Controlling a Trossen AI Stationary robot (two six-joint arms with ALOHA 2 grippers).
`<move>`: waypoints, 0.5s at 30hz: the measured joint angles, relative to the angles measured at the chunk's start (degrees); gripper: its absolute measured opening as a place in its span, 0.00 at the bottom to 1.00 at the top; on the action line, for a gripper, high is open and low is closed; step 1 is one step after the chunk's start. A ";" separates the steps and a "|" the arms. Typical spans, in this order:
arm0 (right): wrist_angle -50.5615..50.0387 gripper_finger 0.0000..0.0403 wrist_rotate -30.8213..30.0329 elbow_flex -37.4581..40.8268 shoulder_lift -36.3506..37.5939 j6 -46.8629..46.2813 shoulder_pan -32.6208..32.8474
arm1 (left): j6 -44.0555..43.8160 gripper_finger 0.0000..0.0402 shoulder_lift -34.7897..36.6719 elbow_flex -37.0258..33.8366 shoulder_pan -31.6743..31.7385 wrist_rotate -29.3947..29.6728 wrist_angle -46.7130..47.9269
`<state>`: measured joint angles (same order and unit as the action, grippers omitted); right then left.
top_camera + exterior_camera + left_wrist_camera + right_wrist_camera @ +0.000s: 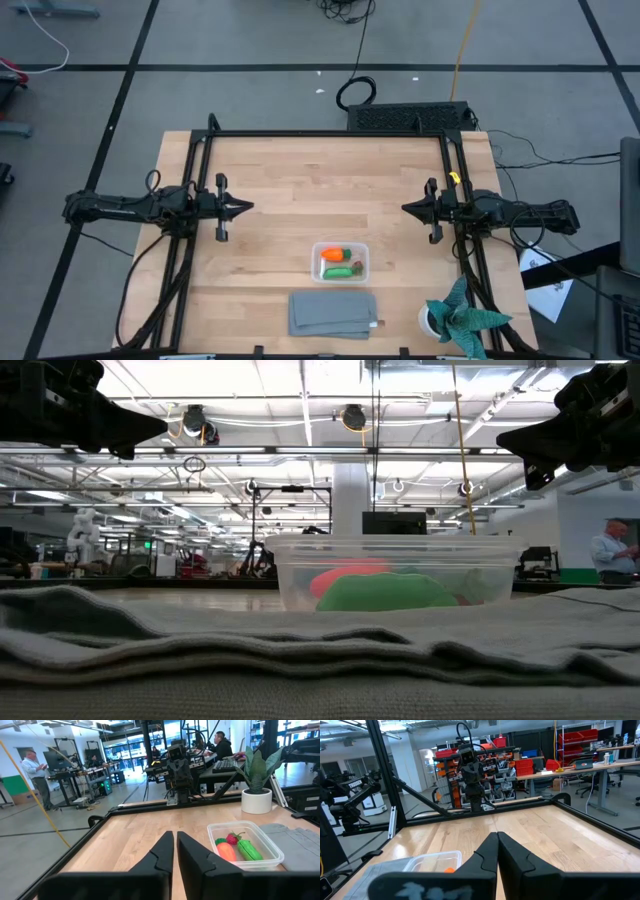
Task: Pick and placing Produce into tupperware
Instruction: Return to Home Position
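Above the table (280,170), at its left, the left gripper (243,207) hangs clenched, empty; the right gripper (407,208) faces it, likewise clenched. Between them, nearer the right, beside the cloth (333,313), the tub (364,270) holds carrot (332,255), pod (338,270) and red piece (355,266); nothing seems left to fetch.

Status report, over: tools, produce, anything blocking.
Left tool shut, empty, at left of table. Right tool shut, empty, at right side. Carrot, green pod, red piece inside tupperware. Nothing in the way; grey cloth beside it.
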<state>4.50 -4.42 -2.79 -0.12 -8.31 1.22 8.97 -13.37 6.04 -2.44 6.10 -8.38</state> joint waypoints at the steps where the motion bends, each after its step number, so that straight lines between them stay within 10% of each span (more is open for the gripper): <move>1: -0.01 0.00 0.02 -0.02 0.00 0.02 -0.01 | 0.01 0.07 0.00 0.01 -0.01 -0.01 0.00; 15: 0.00 0.00 0.01 -0.01 0.00 0.01 0.00 | -0.02 0.01 -0.02 0.00 -0.02 0.01 0.00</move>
<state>4.50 -4.41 -2.80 -0.12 -8.31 1.22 8.95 -13.38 6.04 -2.45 6.11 -8.38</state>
